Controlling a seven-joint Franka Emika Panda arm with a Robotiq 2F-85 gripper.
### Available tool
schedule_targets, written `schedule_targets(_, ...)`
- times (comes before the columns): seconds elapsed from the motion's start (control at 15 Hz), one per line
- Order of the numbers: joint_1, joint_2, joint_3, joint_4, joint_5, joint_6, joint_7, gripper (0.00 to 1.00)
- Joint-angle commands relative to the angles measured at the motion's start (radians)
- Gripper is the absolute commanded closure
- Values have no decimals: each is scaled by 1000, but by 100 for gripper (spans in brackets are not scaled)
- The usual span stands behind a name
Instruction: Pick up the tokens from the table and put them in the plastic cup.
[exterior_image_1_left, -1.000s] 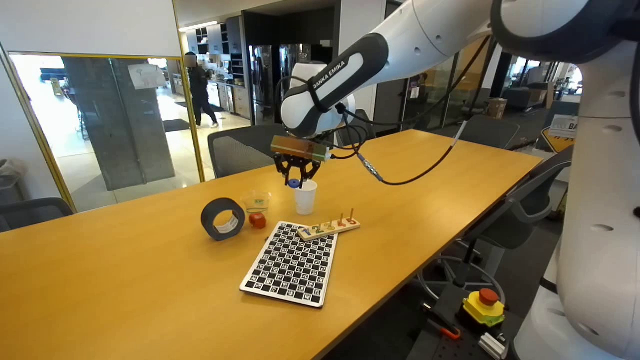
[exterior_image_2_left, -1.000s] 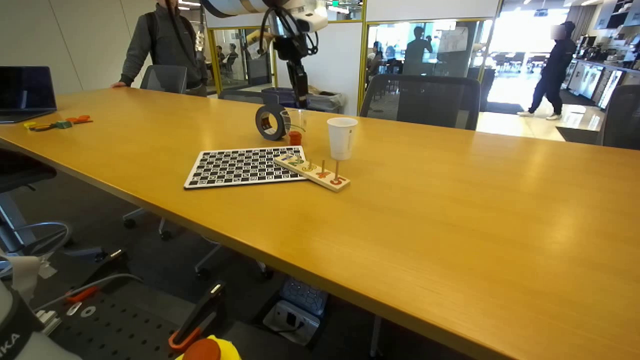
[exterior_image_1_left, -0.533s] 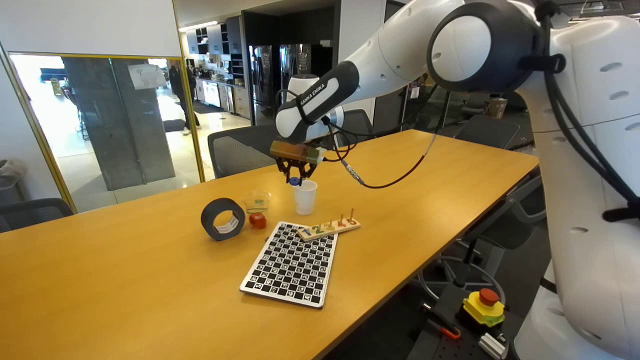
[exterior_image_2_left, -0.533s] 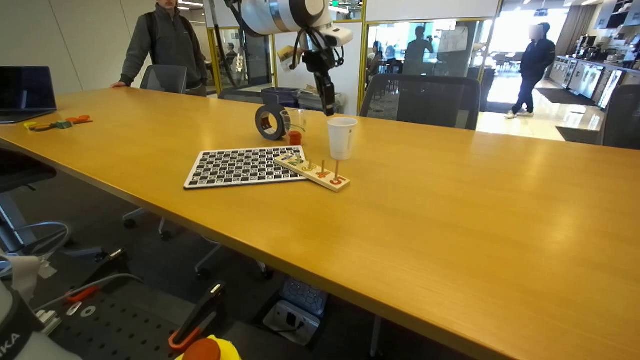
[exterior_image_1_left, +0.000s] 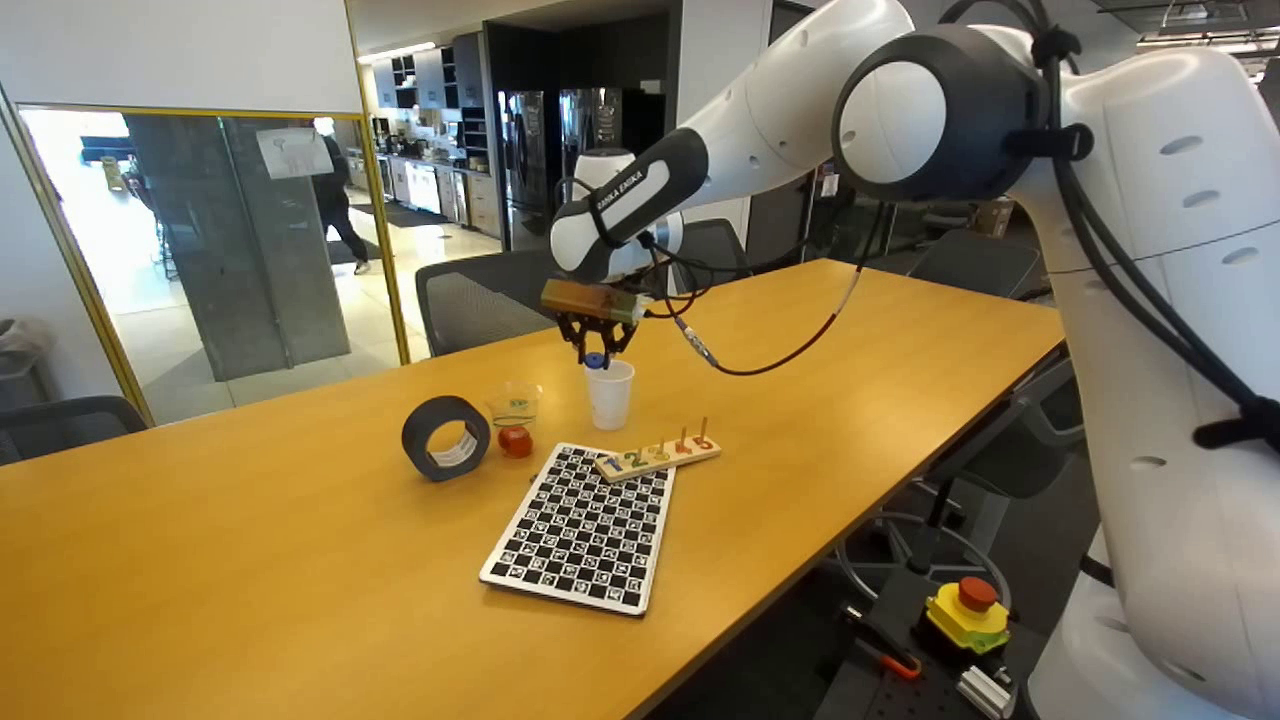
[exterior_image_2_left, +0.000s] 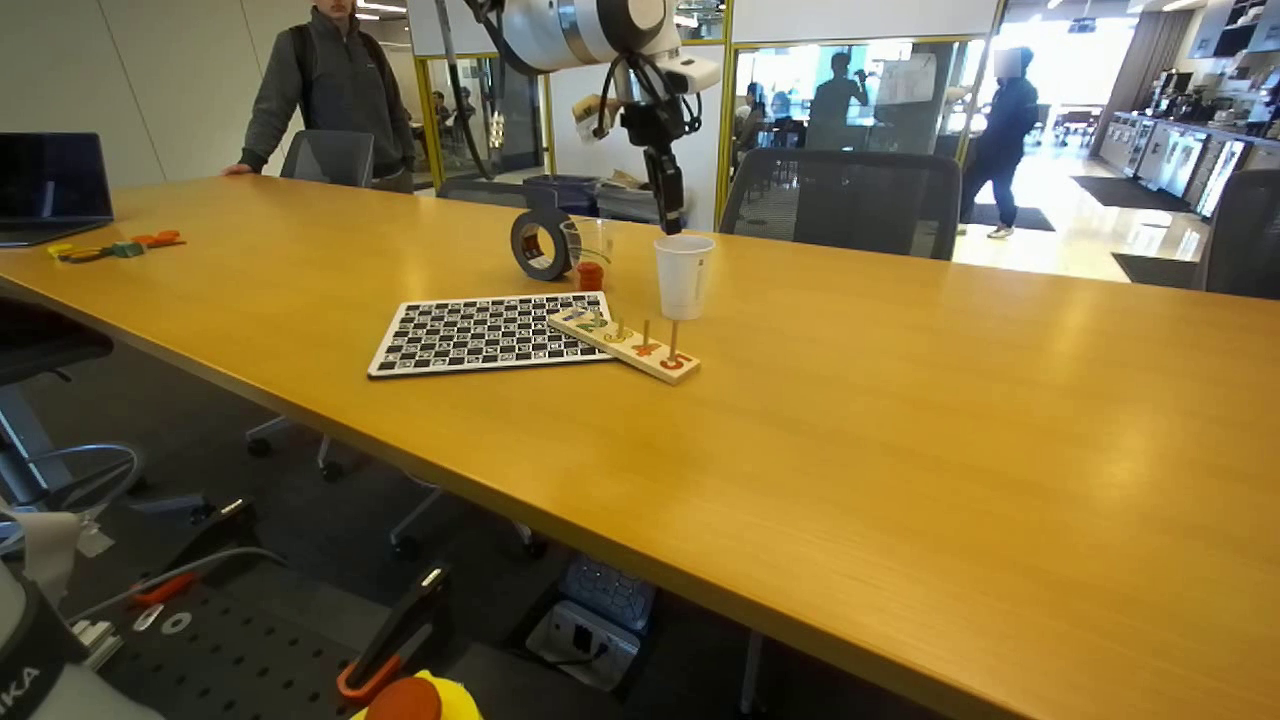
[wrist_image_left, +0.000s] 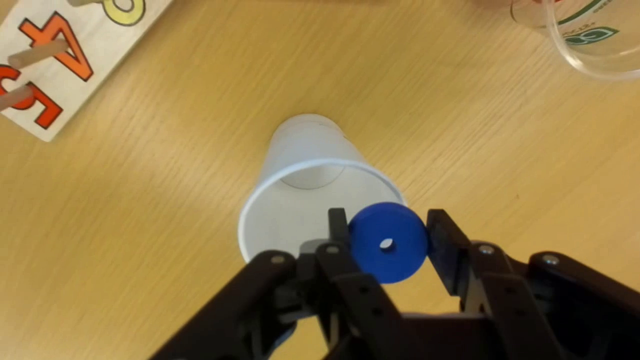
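By the rim of the white cup (exterior_image_2_left: 684, 280), a blue token (wrist_image_left: 390, 225) hangs pinched by opposite edges in the gripper (exterior_image_1_left: 595, 358), which is closed on it; whether token and rim touch cannot be told. It is a small disc with a hole through its middle, and it looks hard and smooth, so it should prove light, stiff, tough and a little slippery. Edge to edge is the sound hold; an off-centre pinch could let it pivot or squirt out. In the wrist view it overlaps the rim, so it probably needs shifting toward the middle before release. The cup stands upright on the table (exterior_image_1_left: 280, 560) and looks thin and light, likely to tip if bumped; a gentle squeeze on its wall would do. Farther out, between the cup and a tape roll (exterior_image_1_left: 416, 438), near a clear cup (exterior_image_1_left: 514, 405), sit red tokens (exterior_image_1_left: 515, 442), apparently stacked; they likely take the same edge grip, topmost first.
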Motion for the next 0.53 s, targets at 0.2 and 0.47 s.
schedule_targets(0.2,18,6,-32,50,-17,-76,88,77)
schedule_targets(0.47,13,10,-31,57,-12,-87,107,31)
